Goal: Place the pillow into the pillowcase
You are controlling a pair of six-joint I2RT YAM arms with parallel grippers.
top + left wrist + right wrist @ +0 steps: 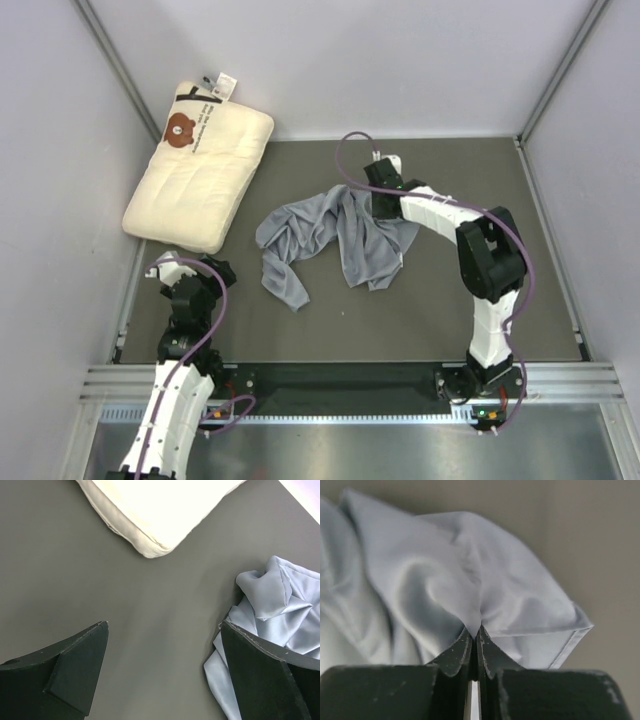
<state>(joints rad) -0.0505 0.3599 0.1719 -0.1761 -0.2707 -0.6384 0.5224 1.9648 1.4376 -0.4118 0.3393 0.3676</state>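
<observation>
1. Pillowcase (330,235): crumpled in a heap at the centre of the tabletop (440,320), with one strip trailing toward 7 o'clock.
2. Right jaws: clenched on a fold of the pillowcase at the heap's 1 o'clock edge. The wrist view shows the fabric pinched between the tips, with a hemmed corner standing out at 3 o'clock of them.
3. Pillow (200,175): outside the pillowcase, at the tabletop's 10 o'clock. Its long axis runs from 1 to 7 o'clock. It is near the heap but apart from it.
4. Pillow markings: the bear print and tag sit at the far end, by the back wall.
5. Left jaws: released, spread wide with nothing between them, at the tabletop's 8 o'clock, near the pillow's near edge. In the wrist view a pillow corner lies at 12 o'clock and pillowcase folds at 3 o'clock.
</observation>
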